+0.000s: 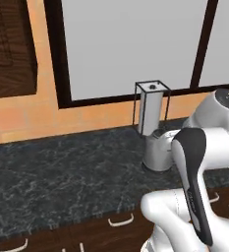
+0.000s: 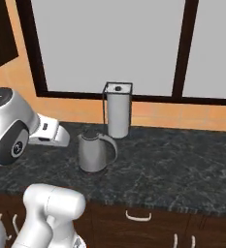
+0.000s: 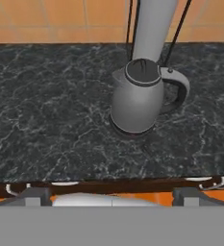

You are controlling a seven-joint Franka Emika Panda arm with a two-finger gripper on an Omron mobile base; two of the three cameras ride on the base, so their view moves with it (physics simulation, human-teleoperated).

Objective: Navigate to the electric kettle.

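Electric kettle point(image 3: 136, 98) sits on the dark marble counter point(image 2: 182, 160), roughly mid-depth between front edge and back wall, handle toward the counter's right end as the hand view shows it. Just behind it, toward the back edge: white paper-towel roll in a black wire holder point(image 2: 118, 109), near the kettle but I can't tell if they touch. Same pair in the left base view: kettle point(image 1: 157, 152) partly hidden by the arm's forearm, holder point(image 1: 151, 106) behind.

Gripper point(image 3: 111, 197): only the two dark finger tips point(image 3: 36, 196) show at the bottom of the hand view, standing well apart, nothing between them, so it reads as spread wide and empty.

Judgement: navigation looks nearly done. Kettle is close to centred in the hand view and in front of the base, with drawer pulls point(image 2: 137, 216) right below.

To finish well:
- small base correction only, keep the kettle centred
- stop short of the counter's front edge, no contact with the drawers
- keep the arm tucked; elbow hangs over the counter near the kettle, a swing could clip it
- don't lock onto the taller roll behind
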